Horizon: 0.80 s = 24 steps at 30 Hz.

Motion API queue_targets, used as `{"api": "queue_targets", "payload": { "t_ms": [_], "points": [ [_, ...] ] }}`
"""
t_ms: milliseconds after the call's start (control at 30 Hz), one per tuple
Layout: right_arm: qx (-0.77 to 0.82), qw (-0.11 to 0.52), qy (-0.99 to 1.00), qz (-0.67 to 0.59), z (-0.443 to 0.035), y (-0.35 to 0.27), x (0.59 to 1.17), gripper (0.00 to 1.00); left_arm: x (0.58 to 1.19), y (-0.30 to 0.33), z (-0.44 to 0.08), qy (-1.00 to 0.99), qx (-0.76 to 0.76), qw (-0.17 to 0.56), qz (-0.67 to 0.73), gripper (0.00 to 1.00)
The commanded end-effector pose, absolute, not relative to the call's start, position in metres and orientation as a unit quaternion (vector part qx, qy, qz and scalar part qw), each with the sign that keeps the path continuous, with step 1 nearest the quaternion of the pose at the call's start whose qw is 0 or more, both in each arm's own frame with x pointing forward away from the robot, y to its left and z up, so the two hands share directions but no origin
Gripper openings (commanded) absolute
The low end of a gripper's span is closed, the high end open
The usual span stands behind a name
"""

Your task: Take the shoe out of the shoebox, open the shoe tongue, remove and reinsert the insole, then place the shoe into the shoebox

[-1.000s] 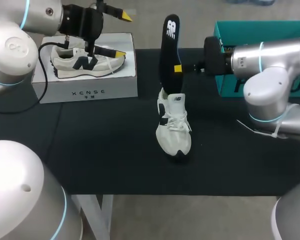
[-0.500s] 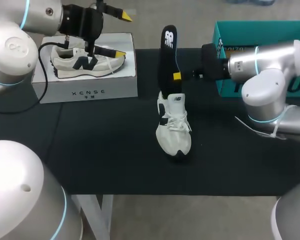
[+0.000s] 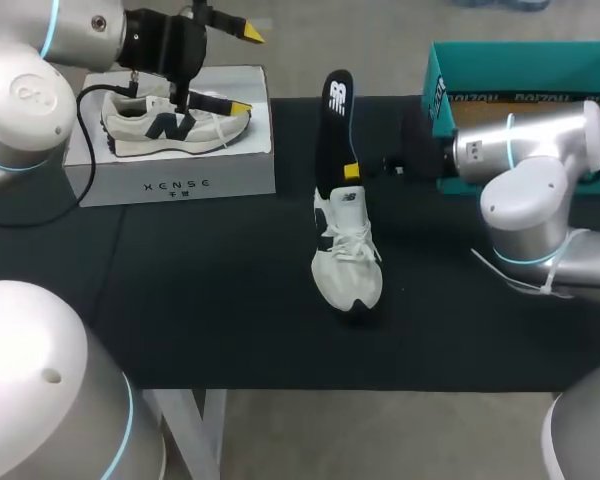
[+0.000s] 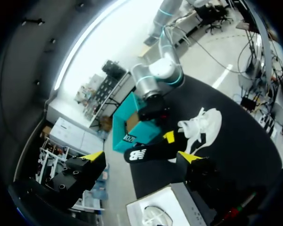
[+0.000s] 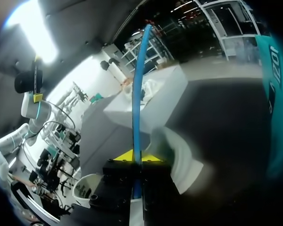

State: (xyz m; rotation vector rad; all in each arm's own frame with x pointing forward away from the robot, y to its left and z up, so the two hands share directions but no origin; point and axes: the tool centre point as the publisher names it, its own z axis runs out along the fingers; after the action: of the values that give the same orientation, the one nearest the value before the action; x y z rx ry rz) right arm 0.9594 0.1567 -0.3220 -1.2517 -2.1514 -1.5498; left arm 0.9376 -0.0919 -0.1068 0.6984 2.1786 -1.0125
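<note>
The right gripper (image 3: pixel 352 172) holds the black insole (image 3: pixel 332 120) up on end, right over the white shoe (image 3: pixel 346 255).

Its two yellow fingers are squeezed tight on the insole near the low end, one on each flat side. The insole stands straight up, and its low end meets the shoe's opening. The shoe sits in the middle of the black table (image 3: pixel 180 300), toe pointing to the near edge. The teal shoebox (image 3: pixel 500 60) is behind the right arm, well apart from the shoe. The left gripper (image 3: pixel 242 70) hangs wide open and holds nothing, above the white box (image 3: pixel 170 185).
</note>
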Motion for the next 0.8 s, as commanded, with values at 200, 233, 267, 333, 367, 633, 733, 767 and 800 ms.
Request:
{"api": "queue_targets", "payload": {
  "t_ms": [200, 233, 267, 333, 367, 633, 733, 767, 800],
  "points": [
    [-0.435, 0.111, -0.736, -0.506, -0.334, 0.159, 0.940, 0.00, 0.938, -0.092, -0.107, 0.827, 0.265, 0.314, -0.383, 1.00],
    [-0.436, 0.112, -0.736, -0.505, -0.334, 0.159, 0.939, 0.00, 0.938, -0.092, -0.107, 0.827, 0.265, 0.314, -0.383, 1.00],
    [-0.437, 0.113, -0.736, -0.505, -0.335, 0.159, 0.939, 0.00, 0.938, -0.092, -0.107, 0.827, 0.265, 0.314, -0.383, 1.00],
    [-0.437, 0.116, -0.737, -0.503, -0.335, 0.159, 0.939, 0.00, 0.938, -0.092, -0.107, 0.827, 0.265, 0.314, -0.383, 1.00],
    [-0.437, 0.115, -0.737, -0.502, -0.334, 0.159, 0.941, 0.01, 0.938, -0.092, -0.107, 0.827, 0.265, 0.314, -0.383, 1.00],
    [-0.433, 0.098, -0.737, -0.510, -0.321, 0.158, 0.966, 0.43, 0.938, -0.092, -0.107, 0.827, 0.265, 0.314, -0.383, 1.00],
    [-0.432, 0.090, -0.737, -0.512, -0.317, 0.157, 0.976, 0.40, 0.938, -0.092, -0.107, 0.827, 0.265, 0.314, -0.383, 1.00],
    [-0.433, 0.086, -0.737, -0.513, -0.316, 0.157, 0.979, 0.36, 0.938, -0.092, -0.107, 0.827, 0.265, 0.314, -0.383, 1.00],
    [-0.433, 0.083, -0.736, -0.514, -0.314, 0.157, 0.981, 0.29, 0.938, -0.092, -0.107, 0.827, 0.265, 0.314, -0.383, 1.00]
  ]
}}
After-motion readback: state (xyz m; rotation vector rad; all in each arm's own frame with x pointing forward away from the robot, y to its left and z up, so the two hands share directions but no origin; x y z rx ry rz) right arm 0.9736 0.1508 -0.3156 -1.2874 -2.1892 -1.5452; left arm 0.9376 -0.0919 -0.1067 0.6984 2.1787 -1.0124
